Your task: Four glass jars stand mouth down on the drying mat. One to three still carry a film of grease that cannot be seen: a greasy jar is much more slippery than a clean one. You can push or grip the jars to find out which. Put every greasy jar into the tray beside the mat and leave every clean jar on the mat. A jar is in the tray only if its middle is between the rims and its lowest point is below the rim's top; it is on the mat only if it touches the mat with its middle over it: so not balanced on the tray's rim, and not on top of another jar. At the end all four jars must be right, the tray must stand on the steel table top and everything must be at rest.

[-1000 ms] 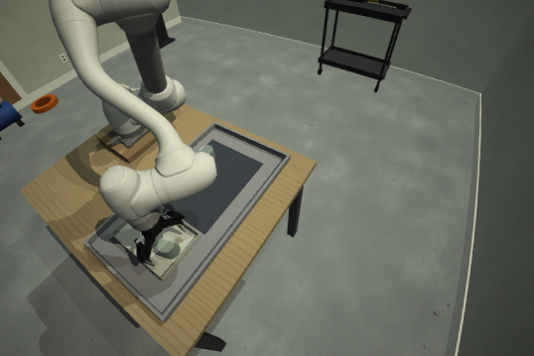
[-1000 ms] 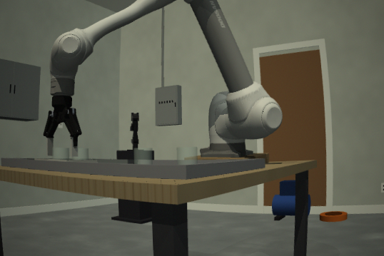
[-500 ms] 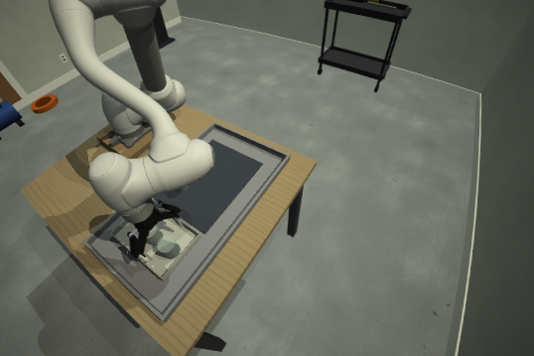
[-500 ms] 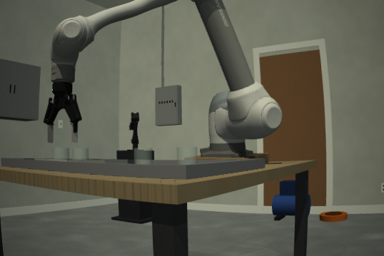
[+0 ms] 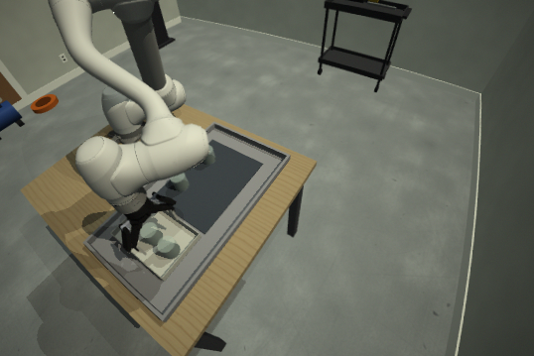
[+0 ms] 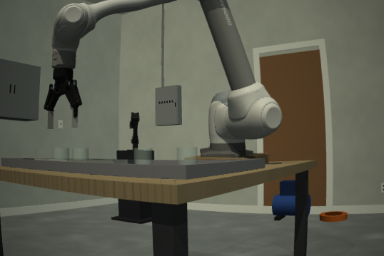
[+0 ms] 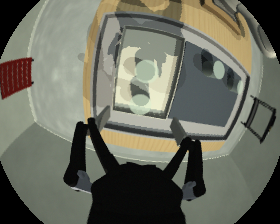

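The cream tray (image 5: 182, 234) (image 7: 160, 94) holds two pale green glass jars: one jar (image 5: 168, 247) (image 7: 140, 103) and another jar (image 5: 150, 233) (image 7: 146, 71). Both look upright, a little apart. On the dark mat (image 5: 225, 174) (image 7: 198, 102) stand two more jars: a nearer jar (image 5: 180, 182) (image 7: 219, 69) and a farther jar (image 5: 210, 155) (image 7: 240, 87), partly hidden by the arm in the top view. My gripper (image 5: 151, 226) (image 6: 62, 126) (image 7: 141, 117) is open and empty, with its fingers wide apart. It hangs clearly above the tray and the jars' tops.
A raised grey rim (image 5: 225, 238) (image 6: 107, 167) runs around the steel top on the wooden table (image 5: 268, 203). The arm reaches over the table from its base. A black cart (image 5: 353, 61) stands far off by the wall.
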Robot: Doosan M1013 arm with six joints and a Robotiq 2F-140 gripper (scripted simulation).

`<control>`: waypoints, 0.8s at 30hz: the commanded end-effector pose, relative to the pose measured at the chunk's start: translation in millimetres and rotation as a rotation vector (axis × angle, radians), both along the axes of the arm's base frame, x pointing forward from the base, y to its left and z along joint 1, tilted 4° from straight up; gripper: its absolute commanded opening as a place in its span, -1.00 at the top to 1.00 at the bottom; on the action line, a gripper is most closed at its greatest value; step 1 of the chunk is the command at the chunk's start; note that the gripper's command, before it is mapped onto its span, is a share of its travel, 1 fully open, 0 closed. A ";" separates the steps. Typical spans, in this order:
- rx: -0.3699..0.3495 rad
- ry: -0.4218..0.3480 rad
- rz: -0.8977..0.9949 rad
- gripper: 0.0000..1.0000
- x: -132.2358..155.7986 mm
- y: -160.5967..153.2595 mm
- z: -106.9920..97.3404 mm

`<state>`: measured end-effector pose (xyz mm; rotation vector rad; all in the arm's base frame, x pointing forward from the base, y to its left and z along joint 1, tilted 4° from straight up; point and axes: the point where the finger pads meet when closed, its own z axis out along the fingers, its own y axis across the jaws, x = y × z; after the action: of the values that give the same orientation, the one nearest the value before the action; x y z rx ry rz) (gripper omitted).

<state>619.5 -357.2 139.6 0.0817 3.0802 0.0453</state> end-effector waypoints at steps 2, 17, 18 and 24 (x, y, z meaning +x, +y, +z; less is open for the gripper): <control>0.000 0.000 0.000 -1.00 -0.9 -0.4 14.5; 0.000 0.000 0.000 -1.00 -0.9 -0.4 14.5; 0.000 0.000 0.000 -1.00 -0.9 -0.4 14.5; 0.000 0.000 0.000 -1.00 -0.9 -0.4 14.5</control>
<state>618.6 -357.7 154.0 0.0817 3.0803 0.0455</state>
